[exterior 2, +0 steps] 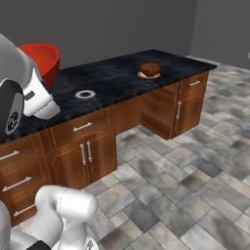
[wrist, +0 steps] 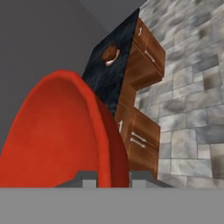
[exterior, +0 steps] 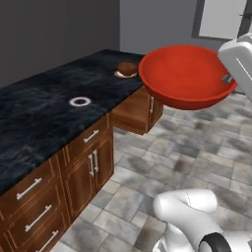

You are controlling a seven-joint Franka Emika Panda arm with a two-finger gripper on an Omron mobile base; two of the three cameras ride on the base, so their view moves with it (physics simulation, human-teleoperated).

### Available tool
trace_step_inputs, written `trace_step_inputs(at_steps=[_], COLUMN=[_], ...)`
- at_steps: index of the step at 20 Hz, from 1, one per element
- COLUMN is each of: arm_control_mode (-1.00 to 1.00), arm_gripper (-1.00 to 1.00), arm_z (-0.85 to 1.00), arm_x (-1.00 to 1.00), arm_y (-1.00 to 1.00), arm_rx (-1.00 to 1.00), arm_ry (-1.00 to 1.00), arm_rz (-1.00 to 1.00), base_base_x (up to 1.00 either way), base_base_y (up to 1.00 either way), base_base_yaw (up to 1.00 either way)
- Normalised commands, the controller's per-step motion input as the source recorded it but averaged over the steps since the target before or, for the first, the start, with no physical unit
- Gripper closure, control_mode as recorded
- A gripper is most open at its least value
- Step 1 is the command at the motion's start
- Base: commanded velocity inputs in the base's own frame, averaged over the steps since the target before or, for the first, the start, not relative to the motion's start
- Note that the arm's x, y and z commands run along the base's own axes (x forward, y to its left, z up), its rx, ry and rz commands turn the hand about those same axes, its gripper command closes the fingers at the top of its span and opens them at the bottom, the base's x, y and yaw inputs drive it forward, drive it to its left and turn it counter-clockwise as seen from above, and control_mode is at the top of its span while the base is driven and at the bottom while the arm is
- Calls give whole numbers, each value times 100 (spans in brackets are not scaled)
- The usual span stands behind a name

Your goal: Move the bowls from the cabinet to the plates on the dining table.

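While raised beside dining table [exterior: 44, 108] | gripper [wrist: 113, 177] clamps red bowl [exterior: 184, 74] by rim

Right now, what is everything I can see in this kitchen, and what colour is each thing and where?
red bowl: one, glossy red, held up in the air by its rim, off the table's end over the floor
brown bowl: one, dark brown, sitting on a plate toward the table's far end
orange-red-rimmed plate: one, mostly hidden under the brown bowl
dark plate: one, dark with a pale ring, bare, near the middle of the table
dining table: one, black marbled top over brown wooden drawers and doors with silver handles
floor: grey stone tiles
walls: grey
end effector: one, shut on the red bowl's rim
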Motion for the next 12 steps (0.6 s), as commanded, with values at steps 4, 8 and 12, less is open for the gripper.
trace_step_inputs(at_steps=[4, 8, 12], arm_control_mode=[100, 100, 100], arm_gripper=[100, 100, 100], arm_z=[0, 0, 0], arm_x=[0, 0, 0], arm_y=[0, 0, 0], arm_rx=[0, 0, 0], arm_ry=[0, 0, 0], arm_rz=[0, 0, 0], base_base_x=[62, 62, 62], base_base_y=[-2, -3, -3], base_base_yaw=[5, 5, 5])
